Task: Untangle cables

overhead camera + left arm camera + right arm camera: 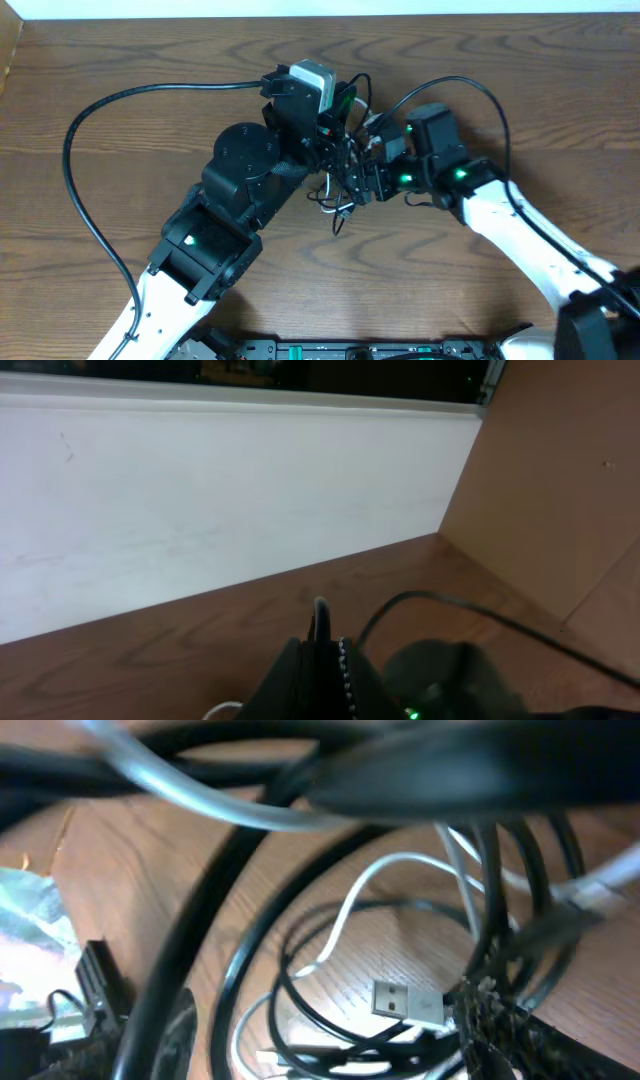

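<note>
The cables (336,205) are a small tangle of black cords and one white cord hanging from my left gripper above the wooden table, between the two arms. My left gripper (338,150) hangs over the tangle's far side. In the left wrist view its fingers (325,655) are pressed together, with a thin black cable (320,615) sticking up between them. My right gripper (368,182) is at the tangle's right side. In the right wrist view its fingers (330,1040) are spread, with black loops, the white cord (350,910) and a silver USB plug (405,1000) between them.
The table's far edge meets a white wall (200,510). A thick black arm cable (75,190) loops across the table's left half, and another (470,90) arcs over the right arm. A brown board (560,490) stands at the right in the left wrist view.
</note>
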Tool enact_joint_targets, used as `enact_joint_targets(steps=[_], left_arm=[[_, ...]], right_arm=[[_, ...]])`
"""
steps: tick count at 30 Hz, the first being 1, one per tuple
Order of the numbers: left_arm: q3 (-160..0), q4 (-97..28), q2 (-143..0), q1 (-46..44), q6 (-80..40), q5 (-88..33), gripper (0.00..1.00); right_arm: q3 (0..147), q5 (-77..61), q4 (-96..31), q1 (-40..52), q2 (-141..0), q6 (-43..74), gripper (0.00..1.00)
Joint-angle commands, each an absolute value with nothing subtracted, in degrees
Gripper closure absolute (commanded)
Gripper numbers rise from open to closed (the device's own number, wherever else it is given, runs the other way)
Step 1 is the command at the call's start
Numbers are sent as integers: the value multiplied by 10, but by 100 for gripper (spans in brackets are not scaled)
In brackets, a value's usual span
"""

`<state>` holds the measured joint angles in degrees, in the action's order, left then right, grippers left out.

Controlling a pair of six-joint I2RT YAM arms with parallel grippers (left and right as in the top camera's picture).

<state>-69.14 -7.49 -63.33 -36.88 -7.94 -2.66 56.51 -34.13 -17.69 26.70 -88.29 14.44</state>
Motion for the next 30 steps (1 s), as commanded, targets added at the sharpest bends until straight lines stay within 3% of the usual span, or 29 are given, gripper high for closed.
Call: enact_joint_targets(steps=[1, 16, 17, 20, 22, 23, 24, 30], left_arm=[[-704, -69, -632, -371, -88, -25, 91], [-704, -76, -636, -371, -87, -25, 91], [-704, -76, -637, -371, -87, -25, 91], [-704, -76, -640, -371, -87, -25, 91], [-704, -77, -640, -371, -87, -25, 91], [-704, -76, -640, -371, -87, -25, 91], [-704, -76, -640, -371, -87, -25, 91], [-704, -94, -643, -371, -85, -1, 91]], right_arm=[[564, -325, -157, 280, -909, 172, 22], [564, -365, -83, 290, -918, 213, 25], [564, -363, -81, 290, -918, 215, 28], [564, -347, -86, 290, -919, 214, 55], [564, -340, -90, 290, -919, 214, 75], [564, -340, -92, 290, -919, 214, 93], [564, -340, -93, 290, -919, 215, 99], [564, -342, -93, 285, -913, 229, 99]])
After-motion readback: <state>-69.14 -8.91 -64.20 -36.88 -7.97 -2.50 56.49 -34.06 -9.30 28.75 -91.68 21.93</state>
